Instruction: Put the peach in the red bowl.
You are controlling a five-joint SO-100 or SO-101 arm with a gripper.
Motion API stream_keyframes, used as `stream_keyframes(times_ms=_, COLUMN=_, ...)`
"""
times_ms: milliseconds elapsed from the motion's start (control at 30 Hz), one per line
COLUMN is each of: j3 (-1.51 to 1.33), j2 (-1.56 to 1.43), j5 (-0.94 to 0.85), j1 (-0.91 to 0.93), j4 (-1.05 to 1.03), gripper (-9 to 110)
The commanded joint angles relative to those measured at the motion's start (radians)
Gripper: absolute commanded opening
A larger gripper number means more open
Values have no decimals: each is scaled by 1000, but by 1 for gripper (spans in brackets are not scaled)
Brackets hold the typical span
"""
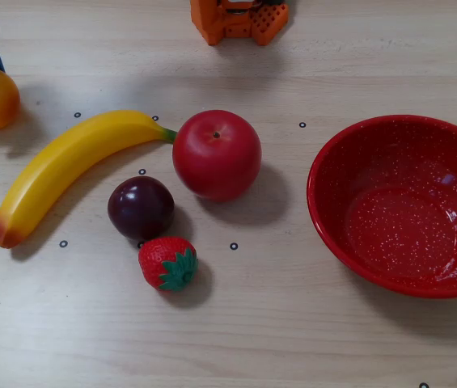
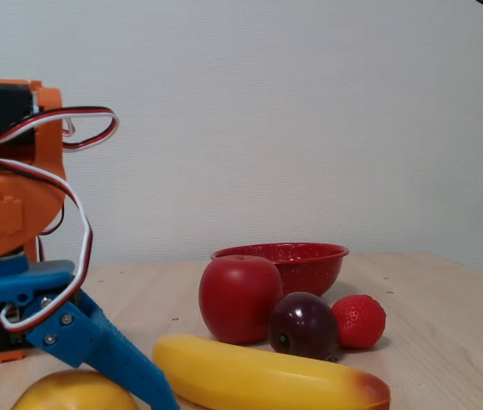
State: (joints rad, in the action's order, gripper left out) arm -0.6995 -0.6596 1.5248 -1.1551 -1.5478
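Gripper: the blue gripper [image 2: 53,401] stands over the peach [image 2: 74,393] at the worktop's left edge as the overhead view shows it; in the fixed view one blue finger [image 2: 121,363] slants down past the fruit's right side, the other is cut off by the frame, so the fingers look spread around it, and whether they already press on it I cannot tell
Peach: still on the worktop, at the near left of the fixed view, half hidden under the gripper in the overhead view [image 1: 0,99]
Risk at the grasp: the fruit is round and smooth, so if the jaws close off-centre I judge it could squirt out sideways and roll, perhaps off the left edge, which is close by
Banana: the banana [image 2: 267,376] lies just beside the visible finger; a finger that swings wide could nudge it
Risk on the way: the apple [image 1: 216,155], the plum [image 1: 140,207] and the strawberry [image 1: 167,263] sit mid-worktop between peach and bowl; a low carry would likely knock them, so the lift should clear the apple's top
Red bowl: the red bowl [image 1: 337,162] is empty, well apart from the peach, at the right edge in the overhead view
Risk at release: a drop from too high or over the rim might bounce the peach back out
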Motion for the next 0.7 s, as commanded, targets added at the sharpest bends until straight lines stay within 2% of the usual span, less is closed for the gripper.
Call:
stream_keyframes(times_ms=0, j3=26, j2=-54, j5=2, j1=-11, j4=32, gripper=51)
stream_keyframes(times_ms=100, j3=26, j2=-51, j5=3, j1=-11, j4=44, gripper=51)
stream_keyframes(times_ms=267, j3=23, j2=-51, j5=23, j1=-6, j4=46, gripper=41)
stream_keyframes(times_ms=333, j3=23, j2=-51, j5=38, j1=-3, j4=41, gripper=33)
stream_keyframes(times_ms=533, j3=23, j2=-57, j5=34, j1=2, j4=26, gripper=39)
stream_keyframes(times_ms=667, j3=23, j2=-58, j5=57, j1=5, j4=11, gripper=27)
